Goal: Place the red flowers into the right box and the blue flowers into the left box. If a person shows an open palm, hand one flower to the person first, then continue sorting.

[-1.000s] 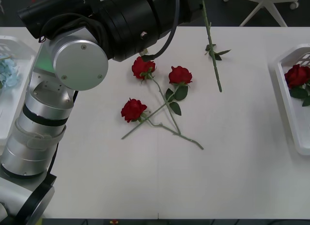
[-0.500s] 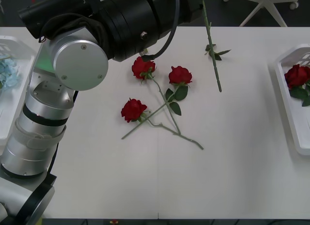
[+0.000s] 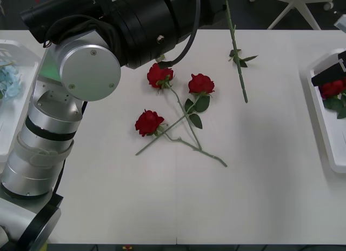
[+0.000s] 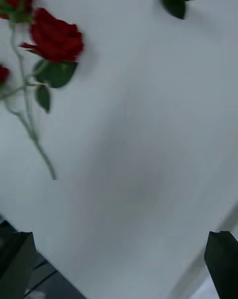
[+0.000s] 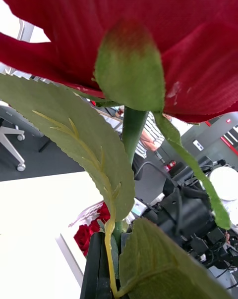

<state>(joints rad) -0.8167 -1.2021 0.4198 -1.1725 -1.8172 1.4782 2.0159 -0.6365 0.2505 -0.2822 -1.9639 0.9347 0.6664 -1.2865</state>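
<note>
White worktop (image 3: 259, 197), three red flowers (image 3: 201, 84) loose at centre; another raised stem-down by left gripper, finger state untold; right gripper (image 4: 121, 267) spread over right box (image 3: 324, 126), seemingly emptied.

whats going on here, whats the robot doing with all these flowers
A two-armed robot is sorting artificial flowers on a white table. Its left pincer grips a red rose by the stem, with the bloom right up against the wrist camera. The right pincer is open over the right box, which has a boxed rose in it. Three loose roses lie mid-table with their stems crossing. Blue flowers sit in the left box.
</note>
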